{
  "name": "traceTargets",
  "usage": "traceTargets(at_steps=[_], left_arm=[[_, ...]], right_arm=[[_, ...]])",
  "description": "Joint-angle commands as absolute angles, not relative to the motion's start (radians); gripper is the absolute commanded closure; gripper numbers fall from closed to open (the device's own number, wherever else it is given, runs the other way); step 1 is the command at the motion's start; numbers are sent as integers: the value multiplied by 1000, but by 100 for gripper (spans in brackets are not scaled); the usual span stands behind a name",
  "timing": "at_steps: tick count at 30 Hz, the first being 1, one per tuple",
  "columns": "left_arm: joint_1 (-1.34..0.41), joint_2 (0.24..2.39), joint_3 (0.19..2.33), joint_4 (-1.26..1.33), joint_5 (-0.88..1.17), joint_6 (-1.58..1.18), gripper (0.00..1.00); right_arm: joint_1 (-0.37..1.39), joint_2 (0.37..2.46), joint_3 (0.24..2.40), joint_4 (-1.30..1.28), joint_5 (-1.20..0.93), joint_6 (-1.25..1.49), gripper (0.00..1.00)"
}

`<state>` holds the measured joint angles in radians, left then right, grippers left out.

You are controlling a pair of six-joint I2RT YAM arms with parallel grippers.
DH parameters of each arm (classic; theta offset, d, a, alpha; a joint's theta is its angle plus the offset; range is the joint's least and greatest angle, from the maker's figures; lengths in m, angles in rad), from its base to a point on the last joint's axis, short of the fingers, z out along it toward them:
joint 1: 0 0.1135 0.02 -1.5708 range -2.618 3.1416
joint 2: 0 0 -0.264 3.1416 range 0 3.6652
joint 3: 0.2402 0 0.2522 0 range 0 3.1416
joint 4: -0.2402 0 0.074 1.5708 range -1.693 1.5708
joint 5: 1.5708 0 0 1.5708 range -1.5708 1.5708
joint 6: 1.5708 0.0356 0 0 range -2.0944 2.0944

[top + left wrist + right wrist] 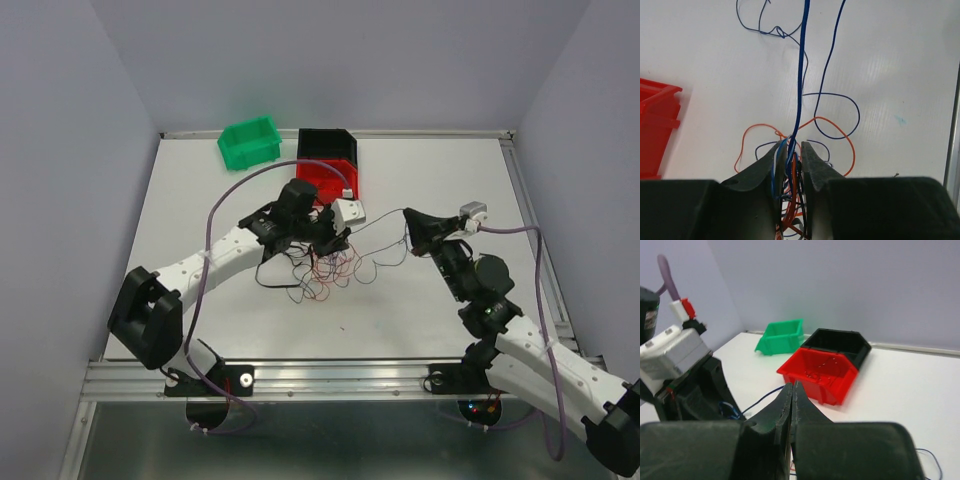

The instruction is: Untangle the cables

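Note:
The cables point(322, 270) lie as a loose tangle of thin red, black, dark blue and orange wires on the white table, under the left gripper. My left gripper point(335, 240) is shut on a bunch of these wires point(793, 170), blue, orange and black strands running between its jaws point(794, 147). One dark blue wire point(801, 75) runs taut away from it. My right gripper point(412, 222) is shut point(792, 386), with that dark blue wire point(760, 399) leaving its tips toward the left gripper. Loose blue and orange loops point(835, 117) lie flat on the table.
A red bin point(328, 178) stands just behind the left gripper, with a black bin point(326, 146) behind it and a green bin point(249, 141) to its left. All three show in the right wrist view, the red one point(822, 372) nearest. Grey walls enclose the table.

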<state>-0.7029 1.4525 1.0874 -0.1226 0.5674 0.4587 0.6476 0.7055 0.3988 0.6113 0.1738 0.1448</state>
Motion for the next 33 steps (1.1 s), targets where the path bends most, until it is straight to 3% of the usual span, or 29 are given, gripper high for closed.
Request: traceTargets(at_steps=[1, 5, 11, 21, 25, 29, 33], left_arm=[[-696, 1483, 1104, -120, 502, 462, 71], [-698, 1528, 1108, -103, 440, 463, 76], [-696, 1626, 1146, -115, 320, 468, 75], [-649, 1701, 1201, -124, 195, 416, 69], [-626, 1608, 1168, -95, 264, 410, 48], [-624, 1502, 1114, -63, 317, 419, 37], [-623, 1450, 1092, -51, 316, 417, 34]], right_arm=[[638, 692, 528, 637, 385, 64, 99], [637, 661, 571, 638, 518, 100, 99], [637, 571, 649, 646, 731, 143, 100], [638, 557, 960, 353, 726, 155, 100], [638, 606, 1023, 183, 663, 215, 99], [637, 643, 996, 65, 635, 281, 100], [637, 721, 913, 3, 679, 328, 99]])
